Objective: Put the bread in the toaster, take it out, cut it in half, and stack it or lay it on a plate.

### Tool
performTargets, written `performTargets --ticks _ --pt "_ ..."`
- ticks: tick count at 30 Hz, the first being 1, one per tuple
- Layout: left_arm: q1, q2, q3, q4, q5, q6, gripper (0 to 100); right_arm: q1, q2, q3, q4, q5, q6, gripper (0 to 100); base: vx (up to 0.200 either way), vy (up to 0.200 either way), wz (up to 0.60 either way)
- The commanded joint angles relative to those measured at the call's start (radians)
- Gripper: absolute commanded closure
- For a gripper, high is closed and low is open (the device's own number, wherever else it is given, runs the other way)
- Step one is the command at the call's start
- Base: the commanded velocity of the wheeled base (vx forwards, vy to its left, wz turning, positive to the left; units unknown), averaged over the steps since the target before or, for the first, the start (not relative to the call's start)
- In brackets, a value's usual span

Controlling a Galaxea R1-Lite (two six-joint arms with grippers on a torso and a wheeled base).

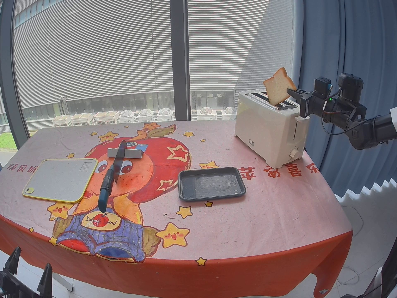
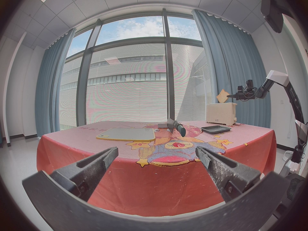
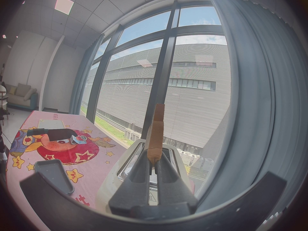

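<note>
At the table's [image 1: 269, 228] far right corner, right gripper [image 1: 290, 91] pinches bread [image 1: 278, 86] above toaster [image 1: 264, 131]; left gripper [image 2: 156, 152] gapes wide

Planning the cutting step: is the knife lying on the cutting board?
No, the knife lies beside the cutting board, its blade propped on a small block.

Red characters [image 1: 273, 171] on the tablecloth [image 1: 264, 222]; small dark mark [image 1: 252, 142] on the toaster [image 1: 269, 125]
</note>
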Motion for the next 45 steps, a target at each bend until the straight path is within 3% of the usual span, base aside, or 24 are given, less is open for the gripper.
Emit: performTargets --ticks 1,35,36,45 --pt "0.000 -0.016 0.016 0.000 0.000 0.000 0 0.001 0.006 0.001 0.000 0.000 -0.002 100 0.000 0.000 0.00" --pt "0.000 -0.016 0.016 0.000 0.000 0.000 0 0.005 0.041 -0.010 0.002 -0.001 -0.002 100 0.000 0.000 0.00" --pt "0.000 -0.016 0.016 0.000 0.000 0.000 0 0.005 0.041 -0.010 0.002 -0.001 -0.002 0 0.000 0.000 0.00" --pt "0.000 -0.016 0.016 0.000 0.000 0.000 0 0.013 0.021 0.001 -0.009 -0.003 0.001 0 0.000 0.000 0.00"
